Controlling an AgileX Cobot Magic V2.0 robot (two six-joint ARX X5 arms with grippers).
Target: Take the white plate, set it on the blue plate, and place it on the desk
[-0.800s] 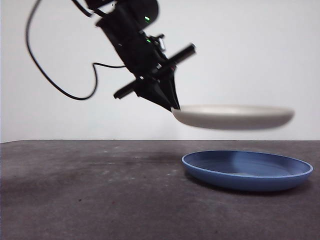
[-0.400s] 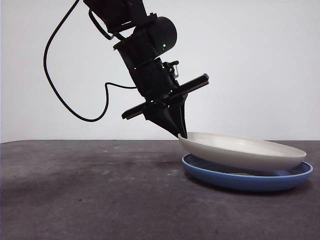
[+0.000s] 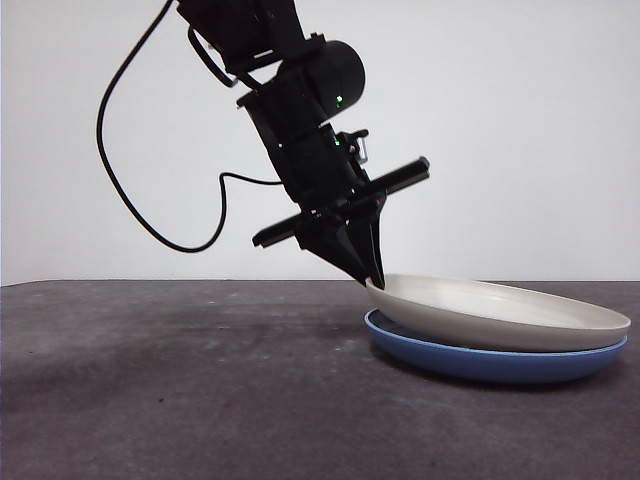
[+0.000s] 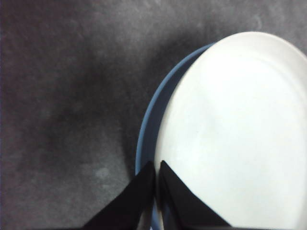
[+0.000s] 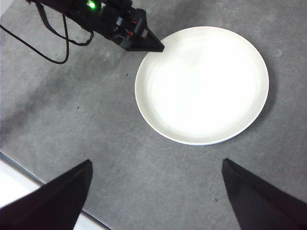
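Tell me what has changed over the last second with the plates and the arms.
The left end effector carried the white plate down from above the blue plate and set it into it, still slightly tilted. Its jaws remain shut on the plate's rim. The blue plate stayed put on the desk; the right end effector hangs open above.

Left tool (image 3: pixel 372 279) pinches white plate (image 3: pixel 500 312) atop blue plate (image 3: pixel 480 362).

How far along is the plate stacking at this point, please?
Done: the white plate lies on the blue plate. In hand: the left hand is shut on its rim. Left: letting go, then setting it on the desk. The right hand waits above, open.
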